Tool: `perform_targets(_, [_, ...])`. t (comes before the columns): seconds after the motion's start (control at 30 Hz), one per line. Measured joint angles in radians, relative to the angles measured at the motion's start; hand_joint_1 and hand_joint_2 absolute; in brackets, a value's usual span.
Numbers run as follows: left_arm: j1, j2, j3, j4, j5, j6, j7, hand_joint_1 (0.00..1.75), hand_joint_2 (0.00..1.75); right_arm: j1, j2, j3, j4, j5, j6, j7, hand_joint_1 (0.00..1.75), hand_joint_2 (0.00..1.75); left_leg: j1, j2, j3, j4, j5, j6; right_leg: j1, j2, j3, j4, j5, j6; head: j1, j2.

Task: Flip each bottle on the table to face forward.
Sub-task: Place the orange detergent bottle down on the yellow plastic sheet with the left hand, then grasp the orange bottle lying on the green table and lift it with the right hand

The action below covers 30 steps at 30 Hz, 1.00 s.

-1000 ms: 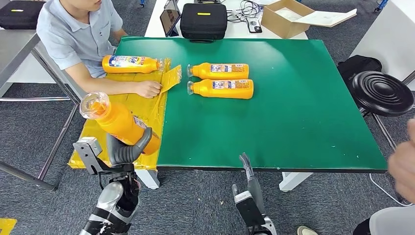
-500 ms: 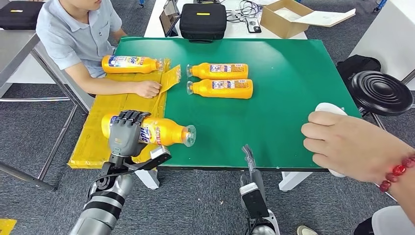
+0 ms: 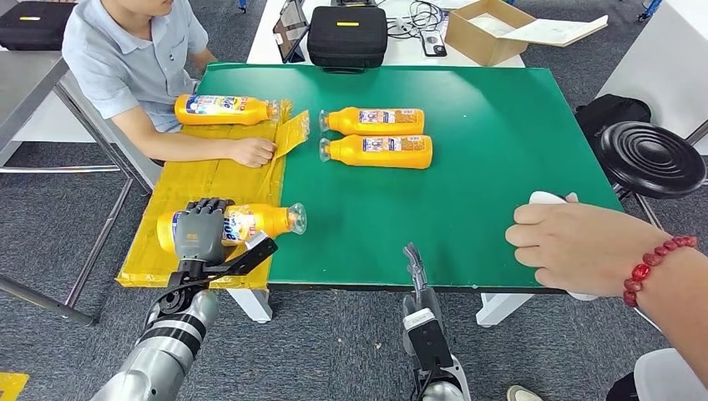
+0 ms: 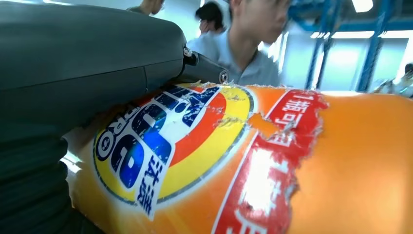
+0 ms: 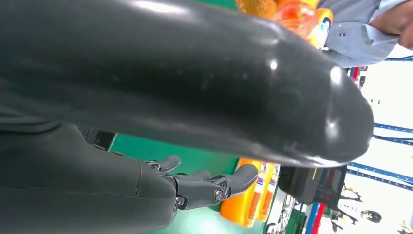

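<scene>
Bottle (image 3: 250, 222) lies sideways, left hand's (image 3: 198, 231) fingers (image 3: 203, 206) wrapped around it.

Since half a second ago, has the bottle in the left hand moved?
Yes. The bottle gripped by the left hand has slid left: its cap end has drawn back toward the yellow cardboard, and less of it lies on the green table.

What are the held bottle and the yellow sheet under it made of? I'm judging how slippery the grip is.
The bottle in the left hand looks like glossy plastic with a printed label torn at its edge. The yellow sheet looks like taped cardboard with a shiny film: seams and a lifted flap show.
</scene>
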Motion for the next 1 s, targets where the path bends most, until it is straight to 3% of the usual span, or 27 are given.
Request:
perform_targets(0.17, [-0.073,0.011,0.004,0.169,0.023,-0.094,0.067,1.75,1.75,-0.002,0.002,0.0,0.011,0.0,0.014,0.0,0.0,0.0,0.0,0.0,0.0,0.0,0.0,0.0,0.0,0.0,0.001,0.0,0.0,0.0,0.0,0.0])
perform_targets(0.23, [-0.1,0.014,0.004,0.206,0.026,-0.127,0.082,1.5,1.75,-0.004,0.004,-0.001,0.015,0.001,0.019,0.0,0.0,0.0,0.0,-0.001,0.001,0.0,0.0,0.0,0.0,0.0,0.002,0.0,0.0,0.0,0.0,0.0])
perform_targets(0.27, [-0.112,0.015,0.004,0.221,0.028,-0.143,0.088,1.21,1.75,-0.007,0.005,-0.001,0.017,0.002,0.021,0.0,0.0,0.0,0.0,-0.001,0.002,0.0,0.0,0.0,0.0,0.0,0.003,0.0,0.0,0.0,0.0,0.0])
perform_targets(0.33, [-0.133,0.016,0.004,0.245,0.029,-0.172,0.098,0.46,0.87,-0.013,0.008,-0.004,0.023,0.004,0.023,0.0,0.0,0.0,0.0,-0.001,0.003,0.0,0.0,0.0,0.0,0.0,0.004,0.0,0.0,0.0,0.0,0.0])
perform_targets(0.37, [-0.142,0.017,0.004,0.254,0.029,-0.183,0.101,0.2,0.44,-0.017,0.009,-0.006,0.026,0.006,0.024,0.0,0.0,0.0,0.0,-0.001,0.004,0.0,0.0,0.0,0.0,0.0,0.005,0.0,0.0,0.0,0.0,0.0])
perform_targets(0.4, [-0.148,0.017,0.003,0.262,0.029,-0.192,0.102,0.06,0.0,-0.02,0.011,-0.007,0.029,0.008,0.024,0.0,0.0,0.0,0.0,-0.001,0.004,0.0,0.0,-0.001,0.0,0.0,0.005,0.0,0.0,0.0,0.0,0.0])
perform_targets(0.57, [-0.162,0.018,0.002,0.287,0.048,-0.26,0.085,0.0,0.0,-0.025,0.016,-0.014,0.043,0.016,0.028,0.0,0.0,0.0,0.0,-0.001,0.006,0.0,0.002,-0.002,0.0,0.0,0.006,0.0,0.0,0.0,0.0,0.0])
perform_targets(0.77, [-0.174,0.014,0.002,0.292,0.127,-0.361,0.01,0.0,0.0,-0.028,0.022,-0.02,0.054,0.019,0.033,0.0,0.0,0.0,0.0,-0.003,0.008,0.0,0.002,-0.001,0.0,-0.001,0.009,0.0,0.0,0.0,0.0,0.0])
perform_targets(1.0, [-0.177,0.013,0.004,0.292,0.156,-0.385,-0.013,0.0,0.0,-0.03,0.024,-0.025,0.059,0.019,0.033,0.0,0.0,0.0,0.0,-0.004,0.009,-0.001,0.003,-0.001,0.0,-0.001,0.011,0.0,0.0,0.0,0.0,0.0])
